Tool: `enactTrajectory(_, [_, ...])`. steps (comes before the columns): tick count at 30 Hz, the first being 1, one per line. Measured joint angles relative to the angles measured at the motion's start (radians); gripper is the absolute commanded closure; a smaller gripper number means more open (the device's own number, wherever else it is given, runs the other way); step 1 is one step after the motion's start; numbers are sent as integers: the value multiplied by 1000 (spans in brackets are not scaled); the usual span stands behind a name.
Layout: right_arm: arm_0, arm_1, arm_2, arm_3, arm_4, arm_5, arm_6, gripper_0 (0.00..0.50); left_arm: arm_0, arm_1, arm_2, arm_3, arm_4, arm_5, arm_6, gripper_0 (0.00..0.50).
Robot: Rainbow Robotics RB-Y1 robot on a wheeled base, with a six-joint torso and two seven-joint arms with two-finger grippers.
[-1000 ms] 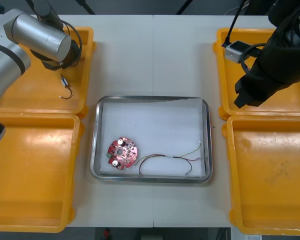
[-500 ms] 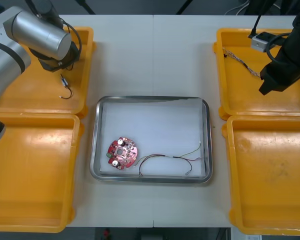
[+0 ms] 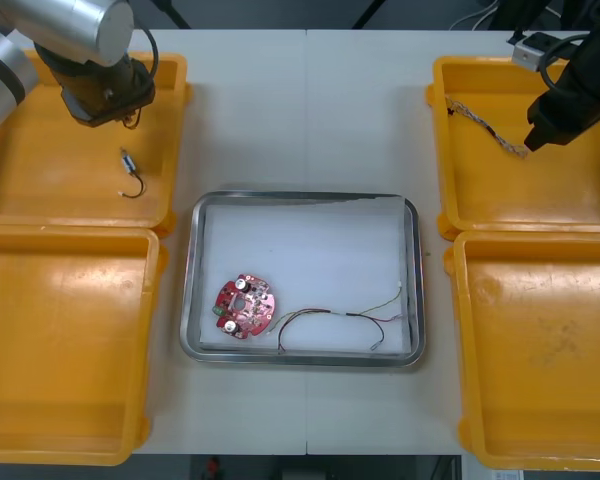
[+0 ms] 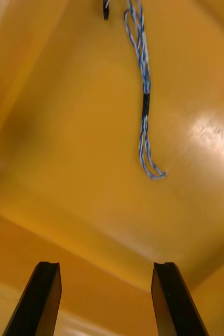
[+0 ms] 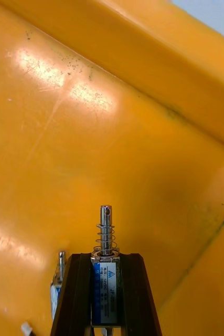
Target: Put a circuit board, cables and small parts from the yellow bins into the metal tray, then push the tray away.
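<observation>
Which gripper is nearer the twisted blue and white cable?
Right. The right gripper hangs open just off the cable in the far right bin; the left gripper, holding a small metal part, is over the far left bin.

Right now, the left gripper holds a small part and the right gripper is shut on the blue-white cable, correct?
No: the right gripper is open and empty; the right wrist view shows the cable lying in the bin beyond its fingers. The left gripper does hold a small part.
</observation>
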Motion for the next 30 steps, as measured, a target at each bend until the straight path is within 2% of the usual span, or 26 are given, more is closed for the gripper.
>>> enactTrajectory(10, [-55,98,0,240,47,-216,17,0,0,79,66,-156,110,226,-1,500])
enactTrajectory(15, [-84,136,-1,391,47,-346,193,0,0,89,106,-200,146,307,-1,500])
enactTrajectory(18, [-93,152,-2,459,46,-421,228,0,6,89,150,-236,160,348,-1,500])
enactTrajectory(21, [-94,166,-2,505,46,-491,244,0,29,90,187,-319,162,376,-1,500])
enactTrajectory(24, [-94,180,-2,541,45,-545,314,0,67,90,208,-416,169,384,-1,500])
enactTrajectory(30, [-94,208,-3,580,44,-590,337,0,144,90,224,-580,199,392,7,500])
